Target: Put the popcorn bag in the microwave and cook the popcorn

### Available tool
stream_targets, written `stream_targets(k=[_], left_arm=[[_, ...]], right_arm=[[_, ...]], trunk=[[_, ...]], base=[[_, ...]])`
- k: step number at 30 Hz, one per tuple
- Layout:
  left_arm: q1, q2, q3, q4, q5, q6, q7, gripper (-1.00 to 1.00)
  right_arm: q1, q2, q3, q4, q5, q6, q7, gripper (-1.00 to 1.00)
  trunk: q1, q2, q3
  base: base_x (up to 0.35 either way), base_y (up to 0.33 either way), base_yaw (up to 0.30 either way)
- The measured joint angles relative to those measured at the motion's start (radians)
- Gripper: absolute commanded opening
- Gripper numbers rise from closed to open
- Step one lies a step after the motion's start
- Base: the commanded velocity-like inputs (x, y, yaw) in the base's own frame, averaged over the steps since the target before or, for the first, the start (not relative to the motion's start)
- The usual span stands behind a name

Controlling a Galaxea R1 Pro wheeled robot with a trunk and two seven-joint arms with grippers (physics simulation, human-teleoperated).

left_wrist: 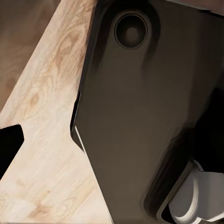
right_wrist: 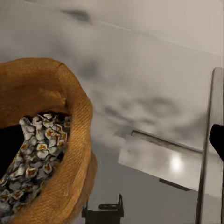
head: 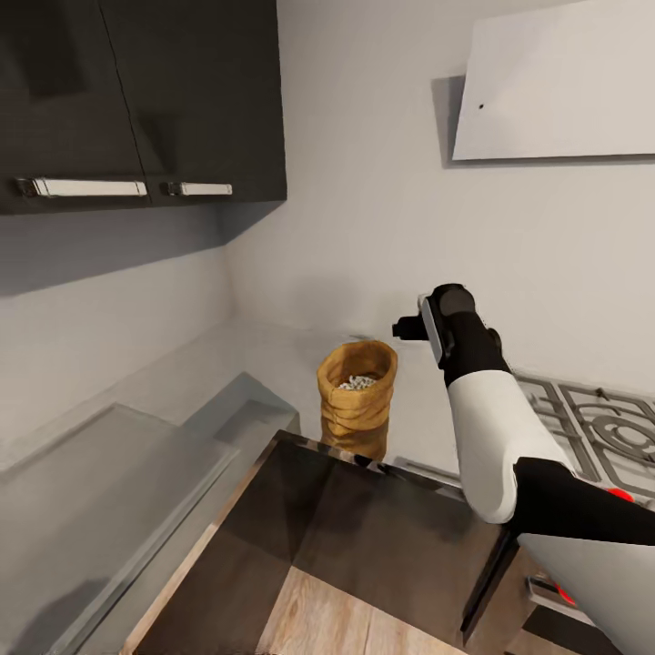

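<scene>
Reaching for the popcorn bag (head: pixel 357 398) on the countertop (head: pixel 273 355).

Bag stands upright near the counter's front edge, popcorn (head: pixel 357 383) showing in its open mouth; my right arm (head: pixel 482 418) hovers just beside the bag, raised to come at the rim. Right gripper's fingers cut off, can't tell spread. Left wrist camera sees floor and dark body panels.

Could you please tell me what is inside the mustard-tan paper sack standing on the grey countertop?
The mustard-tan wrinkly paper sack holds small pale greyish kernels heaped near its rolled rim. Whatever lies beneath that top layer is covered.
</scene>
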Motion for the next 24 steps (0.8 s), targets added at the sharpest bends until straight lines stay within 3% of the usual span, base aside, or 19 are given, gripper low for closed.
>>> stream_targets(k=[12, 24], left_arm=[[0.0, 0.0, -0.002, 0.0, -0.001, 0.001, 0.0, 1.0], [-0.001, 0.002, 0.0, -0.006, 0.0, 0.0, -0.001, 1.0]], right_arm=[[0.0, 0.0, 0.0, 0.009, 0.004, 0.0, -0.004, 1.0], [0.0, -0.004, -0.007, 0.037, 0.003, -0.005, -0.006, 1.0]], trunk=[[0.0, 0.0, 0.0], [0.0, 0.0, 0.0]], base=[[0.0, 0.0, 0.253], [0.0, 0.0, 0.016]])
